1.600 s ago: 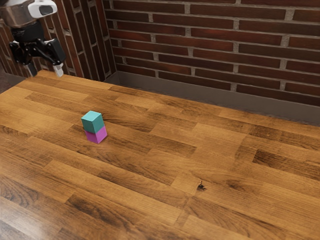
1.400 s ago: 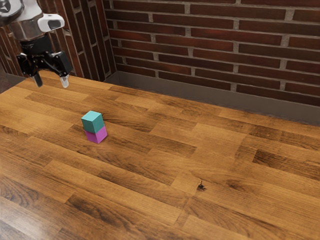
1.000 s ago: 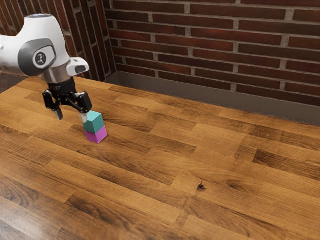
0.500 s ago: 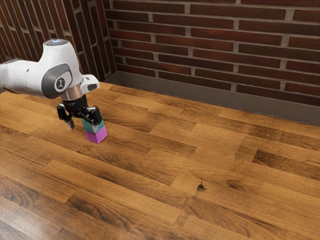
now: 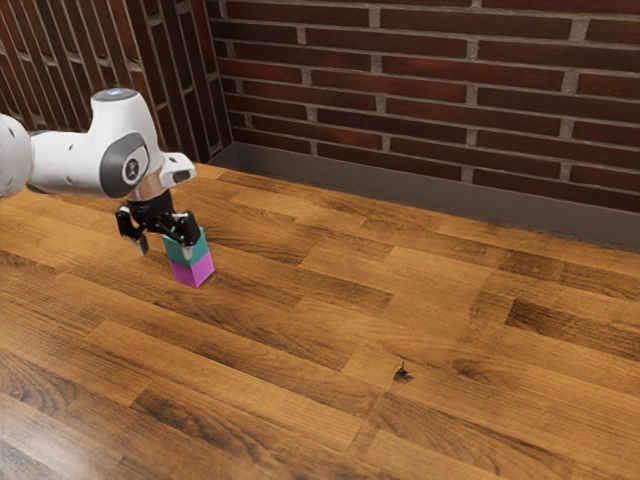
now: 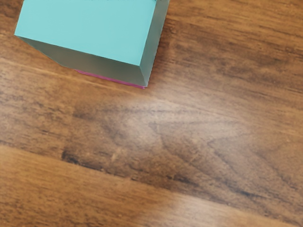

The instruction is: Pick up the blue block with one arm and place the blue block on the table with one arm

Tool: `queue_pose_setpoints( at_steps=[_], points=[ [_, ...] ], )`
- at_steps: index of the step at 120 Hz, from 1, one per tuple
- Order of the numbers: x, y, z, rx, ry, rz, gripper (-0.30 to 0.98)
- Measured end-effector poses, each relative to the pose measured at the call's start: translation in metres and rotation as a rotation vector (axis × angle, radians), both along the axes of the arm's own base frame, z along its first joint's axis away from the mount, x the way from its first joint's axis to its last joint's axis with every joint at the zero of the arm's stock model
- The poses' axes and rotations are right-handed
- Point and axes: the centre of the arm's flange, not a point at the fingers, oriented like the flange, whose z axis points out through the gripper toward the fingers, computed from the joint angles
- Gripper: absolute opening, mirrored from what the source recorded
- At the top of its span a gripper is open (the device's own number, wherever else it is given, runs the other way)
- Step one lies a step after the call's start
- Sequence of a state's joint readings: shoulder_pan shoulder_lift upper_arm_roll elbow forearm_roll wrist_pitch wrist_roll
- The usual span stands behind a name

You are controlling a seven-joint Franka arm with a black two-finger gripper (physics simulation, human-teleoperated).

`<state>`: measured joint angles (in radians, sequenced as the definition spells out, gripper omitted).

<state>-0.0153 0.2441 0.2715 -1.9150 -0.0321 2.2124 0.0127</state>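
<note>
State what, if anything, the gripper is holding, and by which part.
Nothing: the gripper is open, one finger apart from the blue block, which sits on the pink block.

Dark red brick walls [image 5: 450, 90], pale mortar, corner toward exterior view's left. Grey strip [image 5: 400, 198] along wall base. Tabletop [image 5: 300, 350]: brown wood planks, dark knot [image 5: 402, 373], whitish glare at exterior view's lower left.

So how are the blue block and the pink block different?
The blue block is a greeny-blue colour, but the pink block is a bright purply-pink. The blue block sits up on top of the pink block, while the pink block is underneath, standing on the table. They both look like little cubes with flat sides.
</note>
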Motion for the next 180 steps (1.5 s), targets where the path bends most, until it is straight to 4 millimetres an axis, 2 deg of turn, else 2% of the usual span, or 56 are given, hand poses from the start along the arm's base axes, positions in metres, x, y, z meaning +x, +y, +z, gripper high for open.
queue_pose_setpoints(
  at_steps=[31, 53, 85, 95, 113, 155, 180],
  points=[
    [0.021, 0.027, -0.003, 0.007, -0.042, -0.040, 0.69],
    [0.033, 0.028, -0.004, 0.014, -0.054, -0.090, 0.69],
    [0.055, 0.028, -0.018, 0.018, -0.057, -0.142, 0.69],
    [0.058, 0.030, -0.022, 0.015, -0.056, -0.151, 0.69],
    [0.063, 0.039, -0.017, 0.020, -0.071, -0.160, 0.69],
    [0.071, 0.056, -0.028, 0.012, -0.072, -0.174, 0.69],
    [0.083, 0.055, -0.034, 0.015, -0.077, -0.200, 0.69]
  ],
)
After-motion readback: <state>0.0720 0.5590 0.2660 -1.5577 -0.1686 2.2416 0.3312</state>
